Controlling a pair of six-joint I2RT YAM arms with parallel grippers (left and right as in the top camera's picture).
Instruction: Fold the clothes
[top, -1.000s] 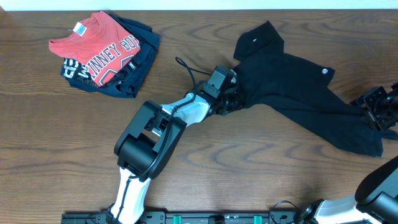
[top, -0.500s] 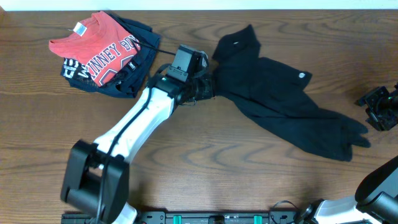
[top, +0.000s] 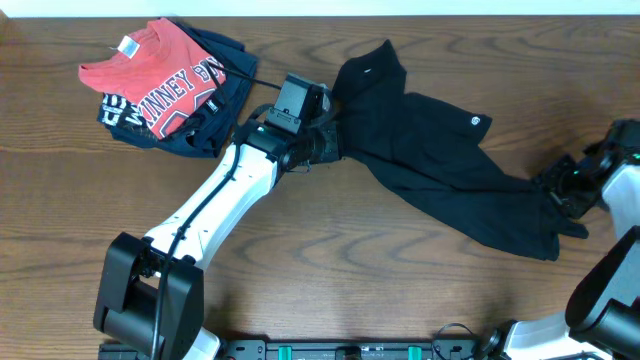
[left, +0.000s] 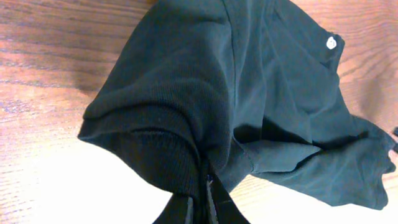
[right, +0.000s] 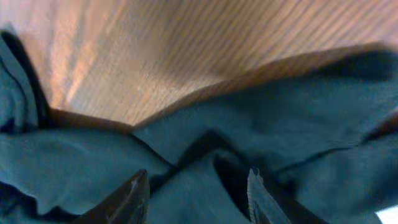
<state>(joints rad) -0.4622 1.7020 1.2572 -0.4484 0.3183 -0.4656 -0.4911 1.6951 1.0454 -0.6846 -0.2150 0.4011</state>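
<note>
Right gripper (top: 558, 192) moved onto shirt (top: 430, 165), fingers parted; left gripper (top: 330, 148) pinches other end. I may catch one layer only.

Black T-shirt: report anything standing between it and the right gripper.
Nothing visible does. The right gripper hangs open right over one end of the black T-shirt, with only fabric showing between its fingers. The left gripper, shut on the shirt, is at the opposite end.
</note>
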